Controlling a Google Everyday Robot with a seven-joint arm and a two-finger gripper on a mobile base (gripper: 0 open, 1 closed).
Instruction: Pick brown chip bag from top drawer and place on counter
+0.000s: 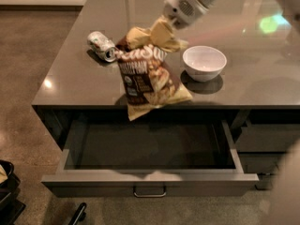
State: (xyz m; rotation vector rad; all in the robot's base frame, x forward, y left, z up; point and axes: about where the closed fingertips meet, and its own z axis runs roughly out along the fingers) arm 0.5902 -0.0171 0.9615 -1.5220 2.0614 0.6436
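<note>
- Brown chip bag (pixel 149 78), hanging free by its crumpled pale yellow top, dark front with white lettering and chip pictures turned toward the camera, body tilted a little, lower corners splayed outward.
- Seen over the front edge of the counter (pixel 70 86), lower tip overlapping the dark strip at the back of the open drawer; wholly out of the drawer; touching the counter or just above it, impossible to tell.
- End effector (pixel 165 26), clamped on the bunched top of the bag, fingers mostly buried in the foil; white rounded wrist housing right behind it, reaching in from the upper right above the counter.
- Silver can (pixel 102 46), lying on its side on the counter, just left of the bag's top and partly behind it from this angle.
- White bowl (pixel 204 62), upright on the counter to the right of the bag, near it but apart.
- Green glint (pixel 269 25) on the glossy surface at the far right.
- Top drawer (pixel 150 179), pulled wide open beneath the counter's front edge, dark inside, grey front toward the camera, small pull handle (pixel 149 191) at its middle.
- Narrower drawers (pixel 265 142), stacked to the right of the open one, pushed in.
- Brownish floor (pixel 28 55) to the left of the cabinet.
- Dark object in the bottom-left corner, too cut off to identify.
</note>
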